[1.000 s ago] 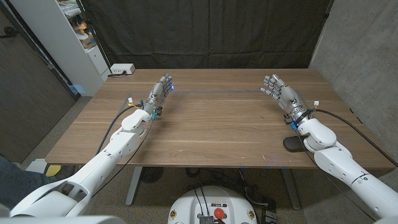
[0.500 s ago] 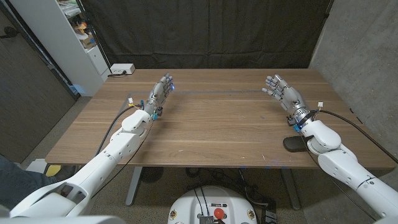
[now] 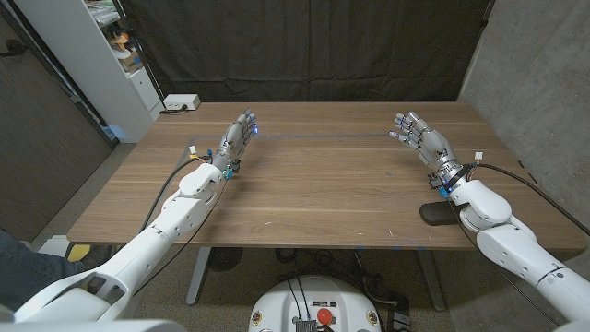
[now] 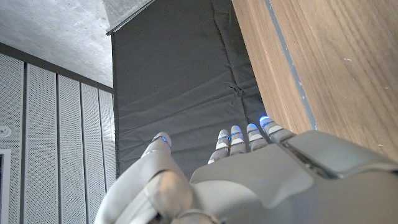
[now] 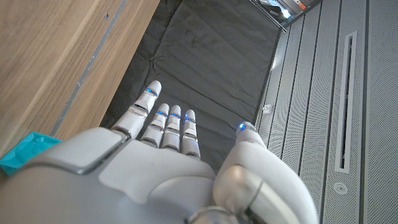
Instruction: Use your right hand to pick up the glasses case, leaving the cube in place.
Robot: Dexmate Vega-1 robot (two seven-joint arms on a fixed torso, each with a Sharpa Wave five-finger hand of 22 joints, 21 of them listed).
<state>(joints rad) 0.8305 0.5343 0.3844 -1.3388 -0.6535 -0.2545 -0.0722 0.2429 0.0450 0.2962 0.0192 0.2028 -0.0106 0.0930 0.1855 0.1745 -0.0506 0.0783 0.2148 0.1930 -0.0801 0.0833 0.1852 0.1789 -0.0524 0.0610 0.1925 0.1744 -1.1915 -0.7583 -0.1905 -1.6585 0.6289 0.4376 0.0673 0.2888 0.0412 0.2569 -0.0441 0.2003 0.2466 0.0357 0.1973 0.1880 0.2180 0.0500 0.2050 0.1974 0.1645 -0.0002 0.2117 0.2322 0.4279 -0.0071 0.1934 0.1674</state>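
The right hand (image 3: 419, 136) is seen empty with fingers spread above the table (image 3: 323, 184), while a dark object, possibly the glasses case (image 3: 436, 213), lies behind it beside the forearm.

text: none legible | labels: none | brands: none | numbers: 0 readable

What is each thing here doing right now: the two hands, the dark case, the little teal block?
left hand: open, fingers stretched out, holding nothing.
right hand: open, fingers apart, holding nothing.
glasses case: lying on the table near its front edge, by the right forearm, not picked up; partly hidden.
cube: teal, on the table, untouched; only a corner visible.
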